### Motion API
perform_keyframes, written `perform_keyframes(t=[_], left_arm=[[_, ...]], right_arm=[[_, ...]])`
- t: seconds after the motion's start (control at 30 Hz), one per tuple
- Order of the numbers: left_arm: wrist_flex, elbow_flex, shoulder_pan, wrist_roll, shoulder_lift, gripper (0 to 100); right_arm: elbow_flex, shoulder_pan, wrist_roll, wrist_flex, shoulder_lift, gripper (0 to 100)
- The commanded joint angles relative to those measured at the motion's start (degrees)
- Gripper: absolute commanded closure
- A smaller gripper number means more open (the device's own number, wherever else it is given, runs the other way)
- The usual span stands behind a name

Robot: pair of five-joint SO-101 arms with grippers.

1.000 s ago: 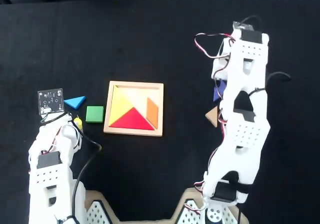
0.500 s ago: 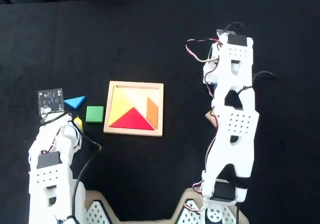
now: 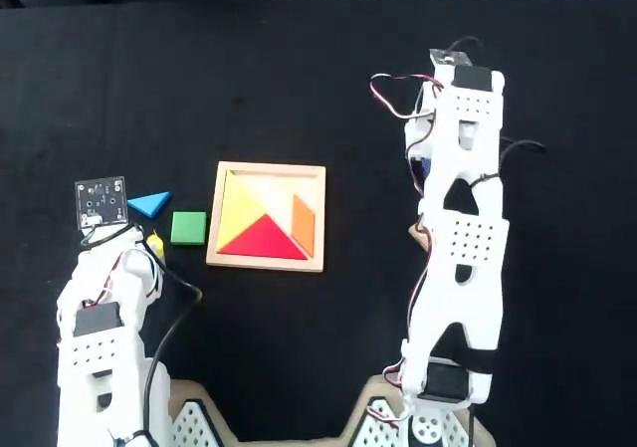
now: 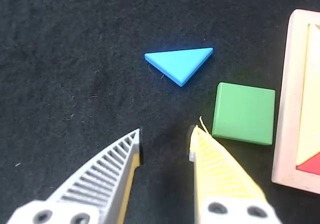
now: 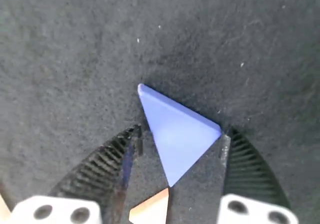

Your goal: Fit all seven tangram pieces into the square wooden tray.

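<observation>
The square wooden tray (image 3: 266,260) holds a yellow triangle (image 3: 239,216), a red triangle (image 3: 264,240) and an orange piece (image 3: 304,223). To its left lie a blue triangle (image 3: 149,204) and a green square (image 3: 188,227). My left gripper (image 4: 165,144) is open on bare cloth, just short of the blue triangle (image 4: 180,63) and the green square (image 4: 244,112). My right gripper (image 5: 179,134) is open and straddles a purple triangle (image 5: 175,119), one finger (image 5: 235,156) touching its corner. A tan piece (image 5: 150,211) lies close in front of it.
The right arm (image 3: 460,238) stretches over the cloth to the right of the tray, covering most of the purple triangle and of the tan piece (image 3: 419,230). The tray's rim (image 4: 295,99) borders the green square. Black cloth covers the table.
The right arm has swung slightly left and down, settling over the purple triangle. The left arm and the pieces by the tray have not moved.
</observation>
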Motion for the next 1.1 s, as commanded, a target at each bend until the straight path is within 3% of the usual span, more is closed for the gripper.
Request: perform_keyframes(t=[0.0,0.53,0.97,1.07], left_arm=[[-1.0,-0.7,0.7,-0.3,-0.8,83],[-1.0,-0.7,0.7,-0.3,-0.8,83],[-1.0,-0.7,0.7,-0.3,-0.8,83],[-1.0,-0.7,0.7,-0.3,-0.8,83]], right_arm=[[-3.0,-0.2,1.6,1.8,-0.9,74.4],[-2.9,-0.4,12.1,1.3,-0.6,74.5],[-3.5,-0.4,12.3,1.4,4.5,75.0],[-4.8,-0.3,12.3,1.5,4.4,81.0]])
